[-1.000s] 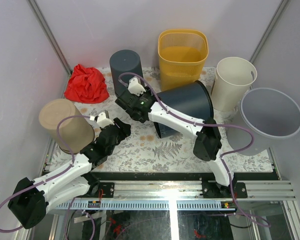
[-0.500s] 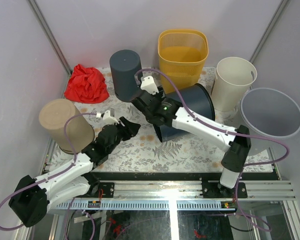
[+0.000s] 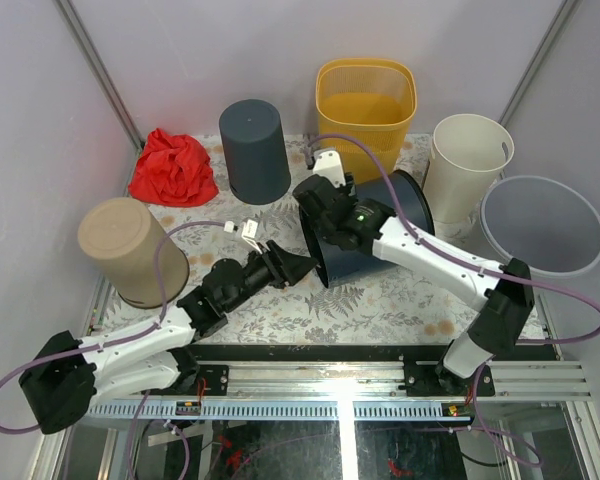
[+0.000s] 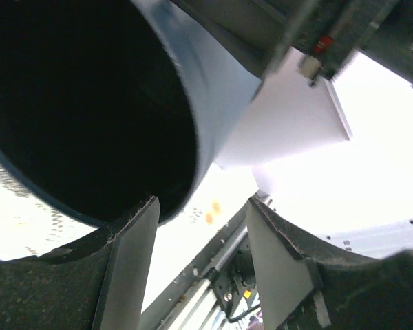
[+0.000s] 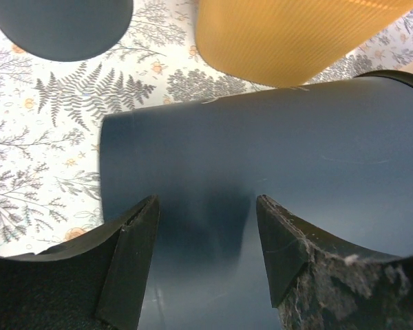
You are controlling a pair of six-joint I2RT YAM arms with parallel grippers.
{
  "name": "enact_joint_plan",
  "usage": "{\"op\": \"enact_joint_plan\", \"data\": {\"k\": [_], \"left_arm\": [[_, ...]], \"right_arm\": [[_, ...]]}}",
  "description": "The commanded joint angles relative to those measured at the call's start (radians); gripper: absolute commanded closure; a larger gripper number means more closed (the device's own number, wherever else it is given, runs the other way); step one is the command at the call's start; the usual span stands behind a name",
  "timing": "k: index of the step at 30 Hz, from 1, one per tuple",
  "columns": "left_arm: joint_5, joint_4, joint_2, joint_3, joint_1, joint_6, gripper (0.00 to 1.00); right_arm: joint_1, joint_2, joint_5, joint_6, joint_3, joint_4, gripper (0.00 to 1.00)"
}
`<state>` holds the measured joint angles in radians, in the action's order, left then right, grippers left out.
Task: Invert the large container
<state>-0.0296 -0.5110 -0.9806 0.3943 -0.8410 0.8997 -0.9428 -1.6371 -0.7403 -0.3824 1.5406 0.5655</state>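
1. Navy plastic, and it's the biggest thing in play: the large container (image 3: 380, 215) lies on its side mid-table on the fern-print cloth (image 3: 280, 300). Its mouth faces the left arm and its closed base points back and right, just in front of the yellow basket (image 3: 365, 110)
2. By my reading it's about halfway there. It has to go on over until the mouth sits flat on the cloth. The tidy way is one gripper pinching the rim with a finger inside and a finger outside, and the other steadying the curved wall. A round bin on its side will want to roll, most likely toward the basket
3. Right arm (image 3: 440, 265): it sweeps in from the near right, elbow low, with the wrist bent down over the container's upper wall close to the mouth
4. Left arm (image 3: 150, 335): it stretches long and low across the cloth from the near left corner, wrist about level, aimed straight at the mouth
5. Right gripper (image 5: 206, 206): the jaws are spread and hold nothing. The fingers are both over the outside of the navy wall, and I can't tell whether the pads touch it
6. Left gripper (image 4: 201, 203): the jaws are apart and empty. Its camera looks into the dark interior, with the lower rim right at one fingertip. I'd say it needs to go further in before closing
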Motion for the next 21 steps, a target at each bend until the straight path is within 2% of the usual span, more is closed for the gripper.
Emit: {"op": "enact_joint_plan", "data": {"k": [1,4,11,17,21], "left_arm": [[-0.011,-0.136,0.005,-0.004,-0.068,-0.031,0.47],[-0.045,-0.145,-0.020,0.012,-0.106,-0.046,0.47],[-0.092,-0.217,-0.201,0.090,-0.148,-0.096,0.48],[-0.134,-0.248,-0.274,0.125,-0.149,-0.138,0.48],[-0.147,-0.263,-0.309,0.146,-0.147,-0.149,0.50]], "right_arm": [[0.038,0.064,0.040,-0.012,-0.042,-0.036,0.35],[0.043,0.075,0.051,-0.008,-0.051,-0.042,0.35],[0.045,0.122,0.047,-0.041,-0.053,-0.008,0.34],[0.055,0.266,-0.018,-0.052,-0.140,-0.013,0.33],[0.106,0.391,-0.016,-0.058,-0.237,-0.058,0.30]]}}
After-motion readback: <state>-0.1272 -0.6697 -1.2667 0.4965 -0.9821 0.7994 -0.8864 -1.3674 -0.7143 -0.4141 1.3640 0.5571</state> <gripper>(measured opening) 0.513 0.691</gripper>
